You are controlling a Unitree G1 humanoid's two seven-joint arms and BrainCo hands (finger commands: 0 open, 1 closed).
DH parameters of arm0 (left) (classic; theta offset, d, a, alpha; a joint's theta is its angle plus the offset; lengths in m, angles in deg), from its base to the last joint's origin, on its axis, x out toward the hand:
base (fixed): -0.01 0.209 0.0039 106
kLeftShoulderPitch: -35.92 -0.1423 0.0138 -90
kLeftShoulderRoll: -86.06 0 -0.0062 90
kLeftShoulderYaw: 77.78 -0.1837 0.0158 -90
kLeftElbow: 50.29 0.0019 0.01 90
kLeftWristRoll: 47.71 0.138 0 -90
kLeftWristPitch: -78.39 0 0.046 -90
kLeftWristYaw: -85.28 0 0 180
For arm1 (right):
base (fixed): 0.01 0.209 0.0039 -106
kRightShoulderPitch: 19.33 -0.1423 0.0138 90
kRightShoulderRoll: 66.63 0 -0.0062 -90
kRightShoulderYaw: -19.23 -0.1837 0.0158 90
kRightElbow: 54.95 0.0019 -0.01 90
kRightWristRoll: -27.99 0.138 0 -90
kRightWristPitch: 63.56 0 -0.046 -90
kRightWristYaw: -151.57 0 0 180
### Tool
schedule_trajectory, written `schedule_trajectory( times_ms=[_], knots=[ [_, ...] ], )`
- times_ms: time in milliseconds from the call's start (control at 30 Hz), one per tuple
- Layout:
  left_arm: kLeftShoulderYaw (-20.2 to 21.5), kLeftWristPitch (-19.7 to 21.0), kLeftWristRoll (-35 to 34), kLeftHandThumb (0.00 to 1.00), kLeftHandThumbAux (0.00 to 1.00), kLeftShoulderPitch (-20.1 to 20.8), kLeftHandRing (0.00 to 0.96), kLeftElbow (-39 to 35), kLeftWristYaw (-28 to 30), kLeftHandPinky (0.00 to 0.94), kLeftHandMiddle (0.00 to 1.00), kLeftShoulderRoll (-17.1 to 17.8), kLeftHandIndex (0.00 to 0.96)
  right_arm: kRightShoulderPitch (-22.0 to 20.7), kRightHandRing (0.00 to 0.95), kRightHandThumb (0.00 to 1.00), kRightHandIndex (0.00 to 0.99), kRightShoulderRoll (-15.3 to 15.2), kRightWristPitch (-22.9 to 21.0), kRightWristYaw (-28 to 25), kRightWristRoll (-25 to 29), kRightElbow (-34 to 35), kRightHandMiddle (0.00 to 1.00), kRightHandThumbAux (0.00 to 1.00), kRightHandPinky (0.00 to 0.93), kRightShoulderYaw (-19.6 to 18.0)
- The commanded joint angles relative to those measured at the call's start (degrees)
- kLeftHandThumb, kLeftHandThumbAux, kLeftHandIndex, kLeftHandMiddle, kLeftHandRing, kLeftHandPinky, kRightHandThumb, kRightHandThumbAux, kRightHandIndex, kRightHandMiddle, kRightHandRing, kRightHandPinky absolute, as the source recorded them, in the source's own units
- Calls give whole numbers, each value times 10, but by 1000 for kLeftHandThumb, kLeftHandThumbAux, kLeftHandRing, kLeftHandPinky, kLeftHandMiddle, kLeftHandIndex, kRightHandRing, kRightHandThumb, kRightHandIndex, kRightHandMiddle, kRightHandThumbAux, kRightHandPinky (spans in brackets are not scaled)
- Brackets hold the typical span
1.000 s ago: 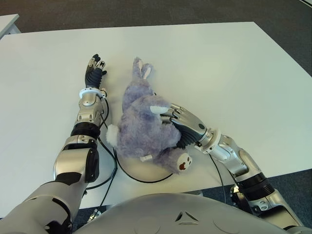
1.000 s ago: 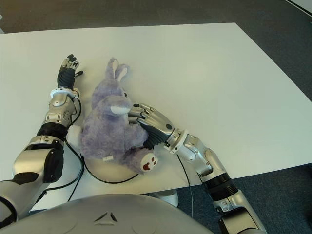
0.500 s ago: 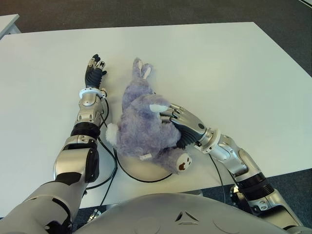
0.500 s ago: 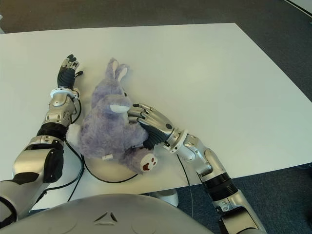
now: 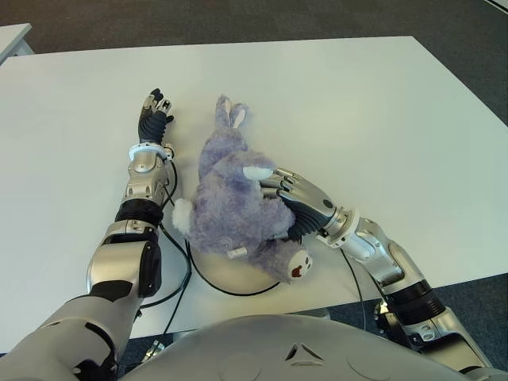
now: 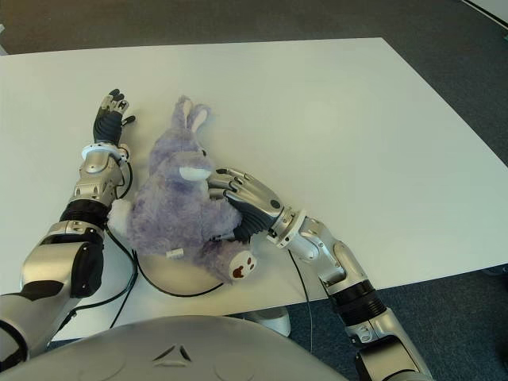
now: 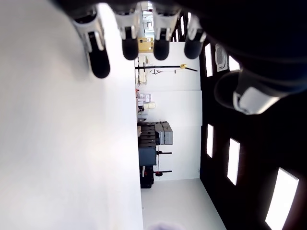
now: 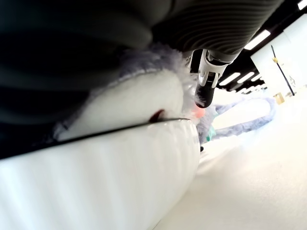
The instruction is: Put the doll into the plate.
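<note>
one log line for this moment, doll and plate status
doll: lying on plate | right hand: open, against doll | left hand: open, left of doll | release: done

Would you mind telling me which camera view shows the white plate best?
The right wrist view: the plate fills its foreground, ribbed rim plain beneath the doll touched by the right hand. Both eye views show only a rim sliver under the doll. The left wrist view shows none of it.

The humanoid's silver-grey metal arms, jointed with black segments and ribbed black collars. The left hand [image 5: 155, 115] has black fingers and a white wrist ring; the right hand [image 5: 298, 205] is grey-plated with a dark palm. Black cables [image 5: 186, 270] loop near the smooth grey torso [image 5: 294, 349].
</note>
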Motion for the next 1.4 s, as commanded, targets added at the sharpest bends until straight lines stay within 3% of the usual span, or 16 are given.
schedule_trajectory(
  times_ms=[33, 600, 1400],
  knots=[
    [2, 21, 1, 559, 384, -16, 0, 13, -2, 60, 0, -4, 0, 5, 0, 139, 0, 10, 1, -8, 28, -27, 0, 397, 0, 2],
    [1, 19, 1, 543, 385, -17, 0, 15, 1, 38, 0, -2, 0, -10, 0, 91, 0, 21, -12, -47, 104, 8, 0, 344, 0, -26],
    [1, 19, 1, 502, 392, -15, 0, 20, 0, 10, 0, -2, 0, -26, 0, 38, 0, 23, -38, -92, 131, 34, 0, 268, 0, -48]
  ],
)
